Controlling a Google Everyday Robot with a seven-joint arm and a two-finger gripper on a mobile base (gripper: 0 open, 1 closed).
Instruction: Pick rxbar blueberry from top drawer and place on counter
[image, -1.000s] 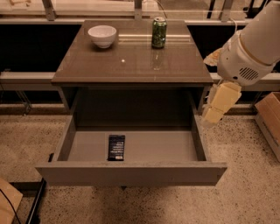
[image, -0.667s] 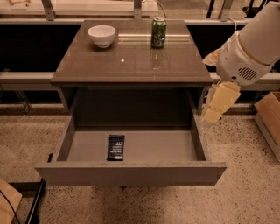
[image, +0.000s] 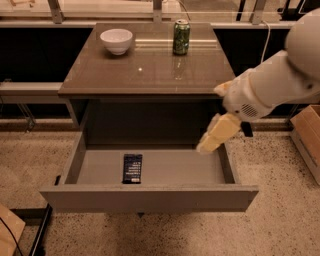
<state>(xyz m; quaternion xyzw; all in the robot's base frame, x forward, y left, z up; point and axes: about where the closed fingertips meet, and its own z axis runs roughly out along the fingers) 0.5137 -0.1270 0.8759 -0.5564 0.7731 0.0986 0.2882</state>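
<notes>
The arm (image: 280, 80), cut off at the frame's right edge, slants its gripper (image: 216, 135) down-left over the top drawer's (image: 150, 197) right side; how far open it is cannot be told.

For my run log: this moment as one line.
gripper over top drawer right side | rxbar blueberry flat on drawer floor, ungrasped

The dark rxbar blueberry (image: 132, 168) lay flat, left of centre, in the open top drawer (image: 150, 199), below the glossy counter (image: 150, 75). My gripper (image: 209, 142) hung over the drawer's right rear corner.
</notes>
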